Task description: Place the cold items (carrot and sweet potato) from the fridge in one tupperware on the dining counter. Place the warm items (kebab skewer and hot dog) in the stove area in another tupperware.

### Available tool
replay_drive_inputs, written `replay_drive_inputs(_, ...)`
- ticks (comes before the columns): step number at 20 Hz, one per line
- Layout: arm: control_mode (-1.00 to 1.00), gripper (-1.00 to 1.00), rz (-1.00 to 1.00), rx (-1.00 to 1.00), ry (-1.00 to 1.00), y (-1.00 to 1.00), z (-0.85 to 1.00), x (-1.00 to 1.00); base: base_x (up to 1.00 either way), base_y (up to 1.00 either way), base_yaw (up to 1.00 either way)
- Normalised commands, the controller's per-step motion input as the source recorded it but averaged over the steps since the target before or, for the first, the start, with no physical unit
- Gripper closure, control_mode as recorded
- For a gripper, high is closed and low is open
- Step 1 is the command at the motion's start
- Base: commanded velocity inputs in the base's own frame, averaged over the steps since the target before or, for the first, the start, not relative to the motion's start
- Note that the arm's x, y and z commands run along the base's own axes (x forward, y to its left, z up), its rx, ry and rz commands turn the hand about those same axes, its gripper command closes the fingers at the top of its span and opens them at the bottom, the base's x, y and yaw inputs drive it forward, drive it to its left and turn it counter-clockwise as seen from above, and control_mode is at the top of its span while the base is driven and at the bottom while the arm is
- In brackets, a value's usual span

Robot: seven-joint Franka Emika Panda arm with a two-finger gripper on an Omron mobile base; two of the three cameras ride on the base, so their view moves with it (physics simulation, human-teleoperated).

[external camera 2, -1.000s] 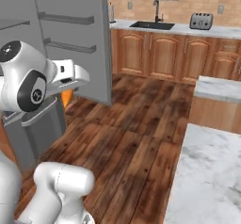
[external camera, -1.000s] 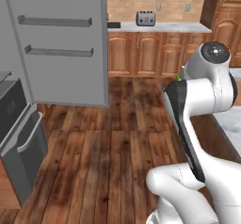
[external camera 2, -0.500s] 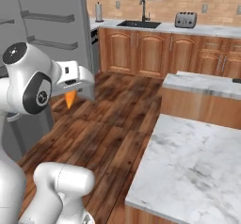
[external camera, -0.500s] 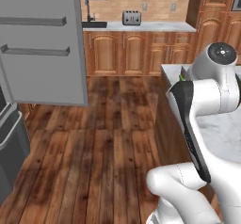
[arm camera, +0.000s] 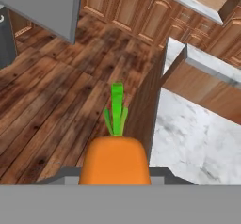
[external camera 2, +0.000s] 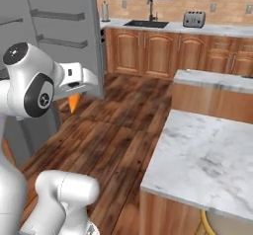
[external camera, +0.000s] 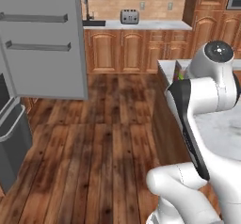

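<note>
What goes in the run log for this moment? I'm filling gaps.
phase: carrying | gripper: shut on carrot | over: wood floor | near: marble counter

The carrot [arm camera: 114, 159] is orange with a green leafy top. It is carried in the air above the wood floor, near the left edge of the marble dining counter [external camera 2: 212, 150]. Its pointed orange tip [external camera 2: 73, 102] hangs downward.

bench [external camera 2: 207, 150]: white marble top on wooden sides, its visible surface bare
far bench [external camera: 141, 24]: carries a toaster [external camera: 129, 16] beside the sink [external camera 2: 146, 24]
floor [external camera: 103, 138]: dark wood planks
</note>
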Motion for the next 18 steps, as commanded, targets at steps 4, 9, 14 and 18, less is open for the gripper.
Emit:
replay_drive_inputs(4, 1.00, 1.00, 0.00, 0.00, 0.00, 0.00, 0.00, 0.00, -1.00, -0.03, 0.00)
replay_drive_inputs(9, 1.00, 1.00, 0.00, 0.00, 0.00, 0.00, 0.00, 0.00, -1.00, -0.88, -0.03)
replay_drive_inputs(14, 1.00, 1.00, 0.00, 0.00, 0.00, 0.00, 0.00, 0.00, -0.62, -1.00, -0.09)
replay_drive_inputs(18, 1.00, 1.00, 0.00, 0.00, 0.00, 0.00, 0.00, 0.00, -0.09, -1.00, -0.14)
